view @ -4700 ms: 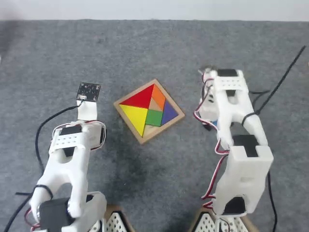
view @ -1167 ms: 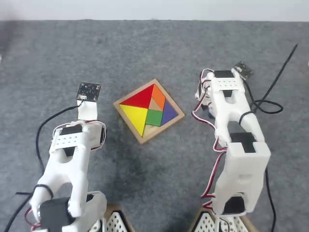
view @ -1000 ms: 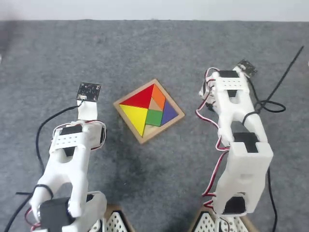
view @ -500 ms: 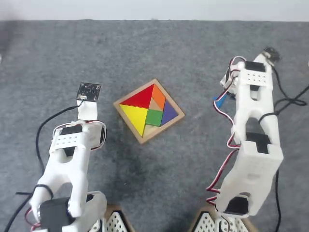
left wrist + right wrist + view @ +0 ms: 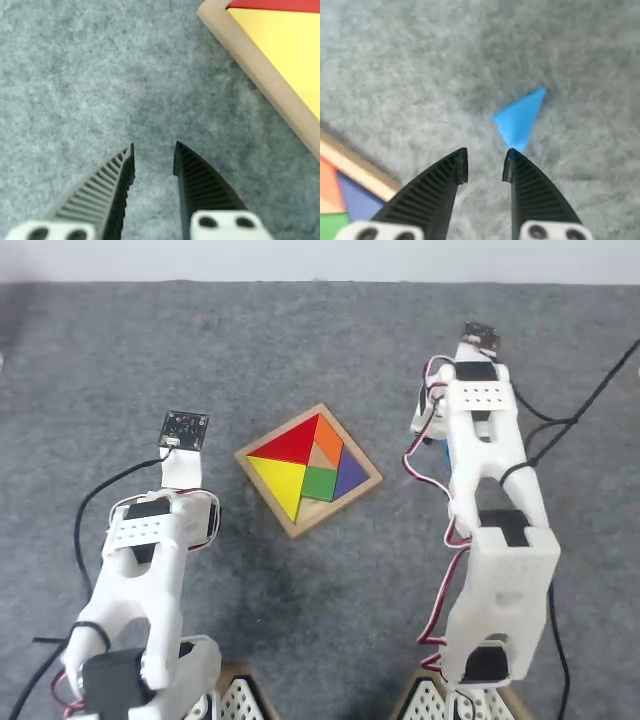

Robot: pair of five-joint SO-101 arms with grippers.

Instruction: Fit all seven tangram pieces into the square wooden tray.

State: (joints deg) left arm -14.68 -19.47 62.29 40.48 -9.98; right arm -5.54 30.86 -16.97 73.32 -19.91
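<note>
The square wooden tray [image 5: 369, 482] lies turned like a diamond at the table's middle, with red [image 5: 290, 444], orange, yellow [image 5: 281, 481], green and violet pieces inside and a tan triangular patch [image 5: 322, 456] between them. A small blue triangle [image 5: 520, 119] lies flat on the grey carpet to the tray's right. My right gripper [image 5: 485, 164] hovers over it, narrowly open, one fingertip [image 5: 511, 159] at the triangle's near corner, nothing between the fingers. My left gripper [image 5: 153, 152] hangs narrowly open and empty over bare carpet beside the tray's left rim [image 5: 250, 75].
The tray's corner [image 5: 357, 167] with orange, violet and green pieces sits close to my right gripper. Red wires and a black cable [image 5: 580, 405] trail beside the right arm [image 5: 485, 440]. Grey carpet stretches around the tray on every side.
The right arm swung out to the right, baring the blue triangle, then came back left and farther out over it. The left arm and the tray stayed still.
</note>
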